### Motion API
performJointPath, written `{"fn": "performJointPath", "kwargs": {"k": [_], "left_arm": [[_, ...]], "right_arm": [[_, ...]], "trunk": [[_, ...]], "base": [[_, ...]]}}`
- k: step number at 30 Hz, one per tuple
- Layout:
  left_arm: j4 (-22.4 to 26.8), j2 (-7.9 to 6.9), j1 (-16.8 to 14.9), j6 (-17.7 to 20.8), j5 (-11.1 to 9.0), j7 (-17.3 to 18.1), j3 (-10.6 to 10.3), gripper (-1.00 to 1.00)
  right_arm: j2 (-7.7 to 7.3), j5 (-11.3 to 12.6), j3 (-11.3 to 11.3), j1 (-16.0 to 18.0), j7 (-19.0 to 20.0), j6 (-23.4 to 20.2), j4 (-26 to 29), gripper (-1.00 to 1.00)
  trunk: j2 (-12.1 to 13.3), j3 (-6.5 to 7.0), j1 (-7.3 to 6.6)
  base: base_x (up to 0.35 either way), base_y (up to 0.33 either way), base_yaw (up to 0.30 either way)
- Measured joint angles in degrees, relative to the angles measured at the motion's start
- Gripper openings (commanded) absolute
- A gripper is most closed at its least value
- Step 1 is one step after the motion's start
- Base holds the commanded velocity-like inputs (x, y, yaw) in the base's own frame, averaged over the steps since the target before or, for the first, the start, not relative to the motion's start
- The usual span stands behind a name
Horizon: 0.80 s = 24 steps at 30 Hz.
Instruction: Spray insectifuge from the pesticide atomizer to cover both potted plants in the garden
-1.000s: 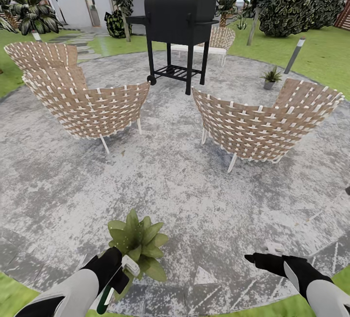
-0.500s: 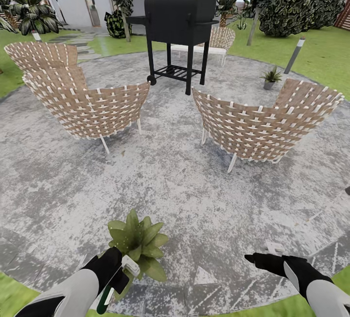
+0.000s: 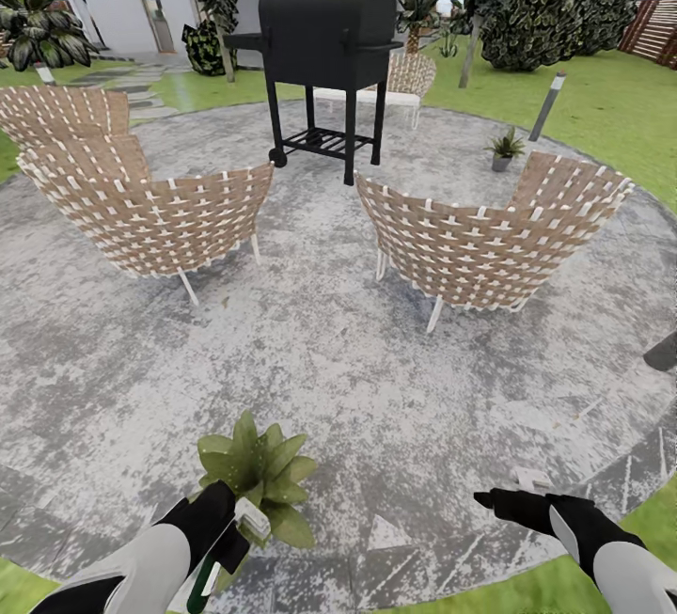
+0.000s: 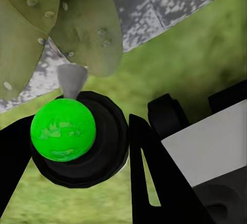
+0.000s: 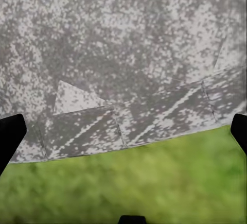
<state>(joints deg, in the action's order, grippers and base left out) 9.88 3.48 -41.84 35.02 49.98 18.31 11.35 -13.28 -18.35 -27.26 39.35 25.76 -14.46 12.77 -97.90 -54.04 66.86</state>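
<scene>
While the spray bottle [image 3: 228, 548] sits clamped between the fingers of the left gripper [image 3: 226, 539] at the near edge of the paved patio [image 3: 320, 351], its dark nozzle head, lit with a green dot [image 4: 63, 129], points at the broad leaves of the nearest potted plant [image 3: 254, 473], which are speckled with droplets. The second potted plant [image 3: 505, 148] stands well apart, beyond the wicker chairs [image 3: 480, 243] and near the black grill [image 3: 324, 40]. The right gripper [image 3: 503, 501] hovers with fingers spread apart and nothing between them, over the patio rim and the lawn [image 5: 134, 183].
</scene>
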Motion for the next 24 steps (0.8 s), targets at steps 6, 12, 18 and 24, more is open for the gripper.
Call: {"fn": "performJointPath", "kwargs": {"k": [6, 12, 18, 24], "left_arm": [[-0.11, -0.08, -0.01, 0.06, 0.05, -0.01, -0.01, -1.00], [-0.09, -0.17, -0.01, 0.07, 0.01, -0.02, -0.05, -1.00], [-0.10, -0.18, 0.00, 0.05, 0.01, 0.01, 0.01, -1.00], [-2.07, -0.17, 0.08, 0.05, -0.04, 0.00, 0.10, -1.00]], "right_arm": [[-0.07, 0.06, 0.06, -0.01, 0.34, -0.08, 0.21, 1.00], [0.06, 0.06, 0.06, -0.01, 0.11, 0.00, 0.23, 1.00], [0.07, -0.03, 0.06, 0.00, -0.09, -0.01, 0.10, 1.00], [0.06, -0.04, 0.06, 0.00, 0.10, 0.01, 0.04, 1.00]], "trunk": [[0.00, 0.00, 0.02], [0.00, 0.00, 0.00], [0.00, 0.00, -0.02], [0.00, 0.00, 0.00]], "base": [[-0.096, 0.000, -0.072], [-0.021, 0.000, -0.265], [0.082, -0.080, -0.079], [0.027, -0.026, -0.001]]}}
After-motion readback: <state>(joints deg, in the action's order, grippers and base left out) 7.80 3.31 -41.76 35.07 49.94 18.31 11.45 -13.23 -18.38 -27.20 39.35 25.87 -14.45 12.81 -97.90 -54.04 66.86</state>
